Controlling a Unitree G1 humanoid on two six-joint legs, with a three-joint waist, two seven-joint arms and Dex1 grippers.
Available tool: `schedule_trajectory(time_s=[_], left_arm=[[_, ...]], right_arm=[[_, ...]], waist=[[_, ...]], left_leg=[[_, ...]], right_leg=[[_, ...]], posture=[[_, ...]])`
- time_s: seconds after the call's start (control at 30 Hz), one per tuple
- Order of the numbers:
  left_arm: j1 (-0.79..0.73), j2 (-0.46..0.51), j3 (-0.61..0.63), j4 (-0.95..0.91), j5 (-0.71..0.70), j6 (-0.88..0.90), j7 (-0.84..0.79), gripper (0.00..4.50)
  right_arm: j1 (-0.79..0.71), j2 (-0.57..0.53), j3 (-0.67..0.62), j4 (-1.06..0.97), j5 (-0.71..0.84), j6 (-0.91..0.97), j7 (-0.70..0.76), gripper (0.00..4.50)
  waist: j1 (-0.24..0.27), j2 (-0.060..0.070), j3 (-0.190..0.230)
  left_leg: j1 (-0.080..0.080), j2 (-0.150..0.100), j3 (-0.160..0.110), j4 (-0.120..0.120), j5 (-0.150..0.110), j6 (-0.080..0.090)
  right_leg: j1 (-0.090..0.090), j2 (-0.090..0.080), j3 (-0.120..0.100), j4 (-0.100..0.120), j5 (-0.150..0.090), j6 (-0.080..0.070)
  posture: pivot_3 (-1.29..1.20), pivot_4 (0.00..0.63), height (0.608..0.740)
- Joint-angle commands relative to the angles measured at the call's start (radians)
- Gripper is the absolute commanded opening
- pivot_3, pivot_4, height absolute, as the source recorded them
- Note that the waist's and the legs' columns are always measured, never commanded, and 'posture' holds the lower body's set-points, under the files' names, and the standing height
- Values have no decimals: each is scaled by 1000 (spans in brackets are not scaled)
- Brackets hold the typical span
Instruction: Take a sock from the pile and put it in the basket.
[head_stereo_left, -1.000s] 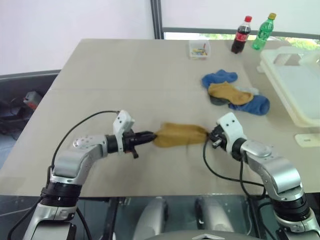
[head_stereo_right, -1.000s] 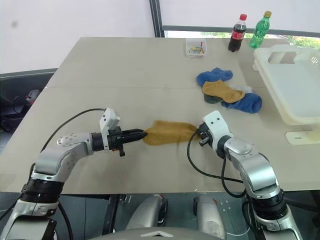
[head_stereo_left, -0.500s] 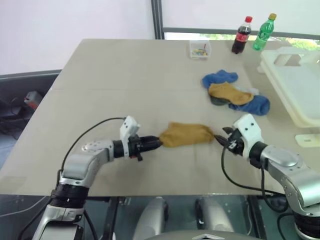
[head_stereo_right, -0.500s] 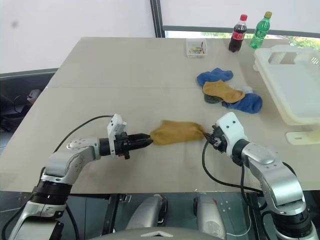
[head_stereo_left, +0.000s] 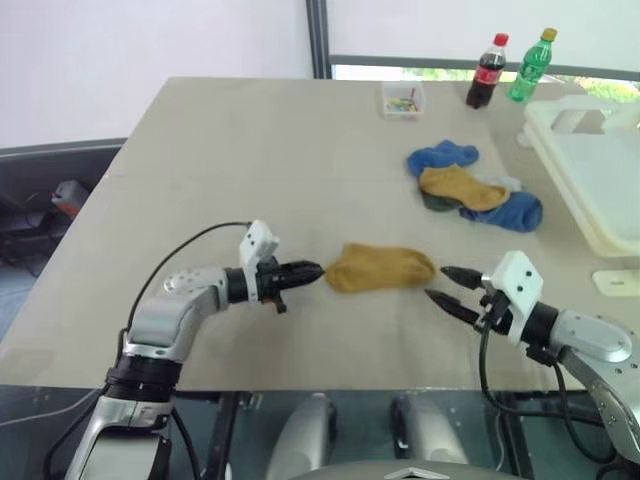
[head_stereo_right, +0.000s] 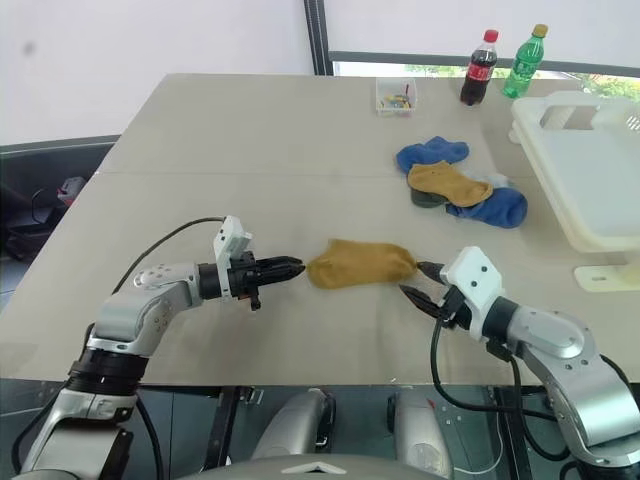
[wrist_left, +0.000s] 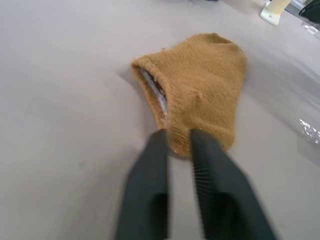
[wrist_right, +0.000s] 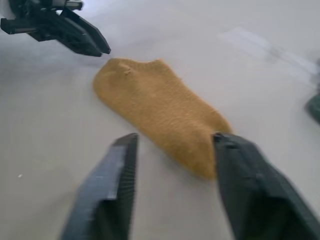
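While lying crosswise on the table (head_stereo_left: 200, 170), the mustard sock (head_stereo_left: 381, 268) sits between both end effectors: left end effector (head_stereo_left: 313, 270) nearly closed at its cuff, right end effector (head_stereo_left: 446, 285) spread apart just off its toe.

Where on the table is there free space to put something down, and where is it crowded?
The table is bare across its left half, from the left gripper up to the clear box. It is crowded on the right: the pile, the bottles and the basket.
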Motion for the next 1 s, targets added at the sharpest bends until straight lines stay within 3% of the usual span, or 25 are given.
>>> schedule_trajectory(time_s=[0.03,0.07,0.17,0.2,0.27,0.43,0.8,1.0], left_arm=[[-21,-8,-10,6,42,-59,11,2957],[-24,-11,-20,13,52,-64,9,3164],[-31,-29,-48,46,81,-89,1,3164],[-33,-40,-53,56,85,-96,-1,2931],[-34,-56,-65,73,91,-111,-12,2387],[-41,-94,-77,102,98,-131,-24,89],[-28,-21,44,65,6,-79,-75,36],[-111,236,155,78,-31,-47,-234,36]], right_arm=[[6,-9,-31,-17,-13,-66,-9,4284],[9,-15,-29,-16,-14,-70,-6,4481],[15,-23,-23,-15,-18,-86,2,4481],[16,-26,-20,-15,-27,-102,3,4495],[22,-33,-16,-18,-42,-118,0,4500],[37,-40,-11,-24,-55,-140,-4,4500],[101,-71,1,-52,-90,-227,33,4500],[151,-74,-4,-51,-106,-268,37,4500]], waist=[[1,0,0],[1,0,0],[1,0,0],[1,0,0],[2,0,0],[2,0,0],[-1,0,0],[0,-2,1]], left_leg=[[0,0,0,0,0,0],[0,0,0,0,0,0],[0,0,0,0,0,0],[0,0,0,0,0,0],[0,0,0,0,0,0],[0,0,0,0,0,0],[0,0,0,0,0,0],[0,0,0,1,0,0]], right_leg=[[0,0,0,0,0,0],[0,0,0,0,0,0],[0,0,0,0,0,0],[0,0,0,0,0,0],[0,0,0,0,0,0],[0,0,0,0,0,0],[0,1,0,1,0,0],[0,1,0,1,0,0]], posture=[[0,150,740],[0,150,740],[0,150,740],[0,150,740],[0,150,740],[0,150,740],[0,150,740],[0,150,740]])
